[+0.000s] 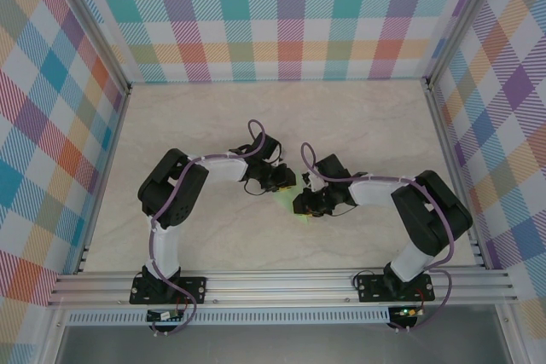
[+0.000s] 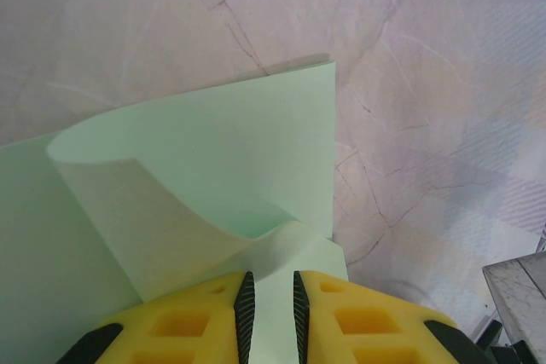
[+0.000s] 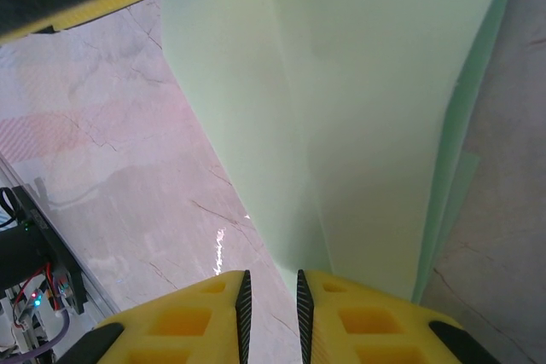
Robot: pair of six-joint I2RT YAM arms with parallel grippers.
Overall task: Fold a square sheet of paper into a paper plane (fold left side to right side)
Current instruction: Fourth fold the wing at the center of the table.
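Note:
The square sheet of paper is pale mint green and lies at the table's middle between both grippers. In the left wrist view the paper has one side curled over in a loose roll, and its free edge runs down under my left gripper. The jaws stand a narrow gap apart, with paper showing flat in the gap and not pinched. In the right wrist view the paper rises steeply. One edge passes under the right finger of my right gripper, whose jaws are also slightly apart over table and paper. No paper plane shape shows.
The pale marble-patterned tabletop spreads all round the grippers. Checked walls on aluminium rails close it in. A yellow finger of the left gripper hangs at the top left of the right wrist view, close above the paper.

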